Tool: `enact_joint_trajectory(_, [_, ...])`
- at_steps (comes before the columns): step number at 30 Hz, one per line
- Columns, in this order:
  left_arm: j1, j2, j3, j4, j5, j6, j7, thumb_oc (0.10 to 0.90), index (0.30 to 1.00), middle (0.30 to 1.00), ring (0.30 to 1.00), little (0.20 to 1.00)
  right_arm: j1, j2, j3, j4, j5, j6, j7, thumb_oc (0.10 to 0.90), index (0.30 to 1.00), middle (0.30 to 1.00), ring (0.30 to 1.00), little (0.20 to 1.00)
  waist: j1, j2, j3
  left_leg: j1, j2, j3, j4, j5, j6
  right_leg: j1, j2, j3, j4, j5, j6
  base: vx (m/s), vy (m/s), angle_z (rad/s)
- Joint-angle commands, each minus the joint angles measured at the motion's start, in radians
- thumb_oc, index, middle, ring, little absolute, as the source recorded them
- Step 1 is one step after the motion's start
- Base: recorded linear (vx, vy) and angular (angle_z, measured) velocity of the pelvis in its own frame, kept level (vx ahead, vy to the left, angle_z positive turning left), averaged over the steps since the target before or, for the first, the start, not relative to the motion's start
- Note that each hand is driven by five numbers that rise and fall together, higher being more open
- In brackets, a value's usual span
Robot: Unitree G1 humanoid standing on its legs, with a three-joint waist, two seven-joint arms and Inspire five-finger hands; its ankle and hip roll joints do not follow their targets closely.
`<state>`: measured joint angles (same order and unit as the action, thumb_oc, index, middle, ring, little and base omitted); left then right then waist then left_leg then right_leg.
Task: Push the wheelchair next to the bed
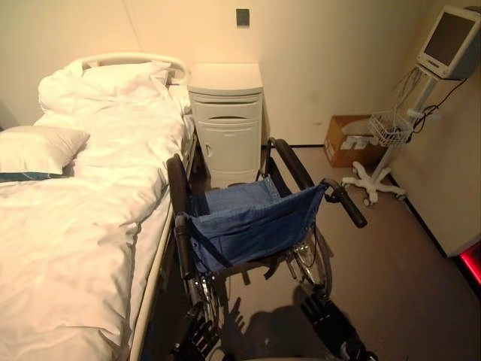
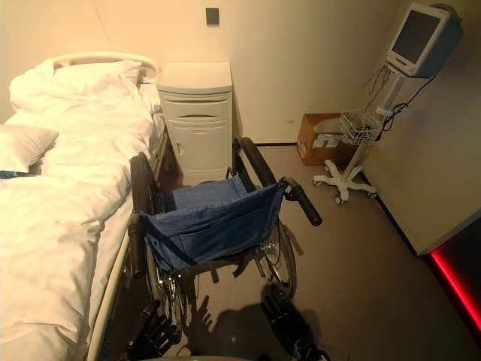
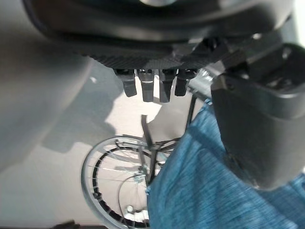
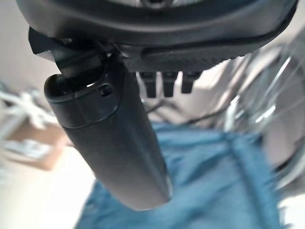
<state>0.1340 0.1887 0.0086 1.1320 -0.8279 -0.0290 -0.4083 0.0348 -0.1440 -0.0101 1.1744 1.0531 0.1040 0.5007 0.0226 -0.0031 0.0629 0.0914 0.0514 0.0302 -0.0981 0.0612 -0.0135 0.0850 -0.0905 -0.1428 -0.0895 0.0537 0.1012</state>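
Blue denim-like seat and back on the wheelchair [image 1: 248, 218], black push handles, silver spoked wheels. White sheets and pillows on the bed [image 1: 83, 188]. Cream-white bedside cabinet [image 1: 225, 124]. White stand with grey-screened monitor [image 1: 451, 41]. Brown cardboard box [image 1: 347, 141]. Beige-brown floor [image 1: 406, 278]. Dark left hand [image 1: 199, 335]; dark right hand [image 1: 334, 320].

Each dark robot hand [image 3: 200, 28] has a ribbed black palm, stubby fingers and bulky thumb.

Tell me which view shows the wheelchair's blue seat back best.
The left eye view: the whole seat back hangs between both push handles, beside the bed. The right eye view shows it much the same. Both wrist views catch just a close patch of blue cloth behind a hand.
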Motion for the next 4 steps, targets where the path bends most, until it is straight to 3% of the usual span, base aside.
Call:
enact_joint_trajectory(1, [-0.116, -0.037, -0.009, 0.033, 0.049, -0.037, 0.022, 0.8, 0.9, 0.9, 0.9, 0.9, -0.074, 0.016, 0.031, -0.005, -0.125, -0.079, 0.001, 0.8, 0.9, 0.9, 0.9, 0.9, 0.006, -0.009, 0.037, 0.031, -0.058, 0.002, 0.014, -0.078, 0.015, 0.029, 0.009, -0.009, 0.046, -0.037, -0.002, -0.01, 0.013, -0.03])
enact_joint_trajectory(4, [-0.123, -0.042, -0.032, 0.053, 0.08, -0.06, 0.054, 0.8, 0.9, 0.9, 0.9, 0.9, -0.069, 0.024, 0.055, 0.003, -0.12, -0.078, -0.021, 0.8, 0.9, 0.9, 0.9, 0.9, 0.001, -0.006, 0.04, 0.029, -0.059, 0.001, 0.012, -0.076, 0.015, 0.027, 0.009, -0.007, 0.047, -0.037, -0.001, 0.0, 0.008, 0.01])
